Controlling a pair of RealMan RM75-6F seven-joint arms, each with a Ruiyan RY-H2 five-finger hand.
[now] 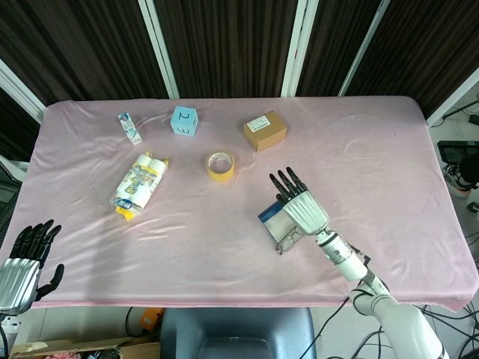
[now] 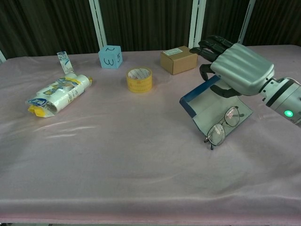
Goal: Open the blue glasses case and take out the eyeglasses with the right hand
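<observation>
Your right hand (image 2: 240, 68) hangs over the blue glasses case (image 2: 207, 106), palm down, its fingers stretched toward the far side of the table and curled a little at the tips; it holds the case. The case is held open above the pink tablecloth (image 2: 117, 155), its blue lid tilted up on the far-left side and its pale grey inner face turned toward you. The eyeglasses (image 2: 222, 126) are out of the pocket: they rest at the near edge of the case, one lens on the grey lining and the other lens over the cloth. In the head view the same hand (image 1: 301, 208) covers most of the case (image 1: 271, 215), with the eyeglasses (image 1: 285, 239) showing just below it. Your left hand (image 1: 26, 265) sits well apart at the near-left corner, off the table edge, fingers spread and holding nothing. Farther back on the cloth stand a yellow tape roll (image 2: 139, 79), a brown cardboard box (image 2: 178, 59), a light blue cube (image 2: 110, 56), a small sachet (image 2: 65, 62), and a plastic-wrapped pack (image 2: 57, 95) to the left.
</observation>
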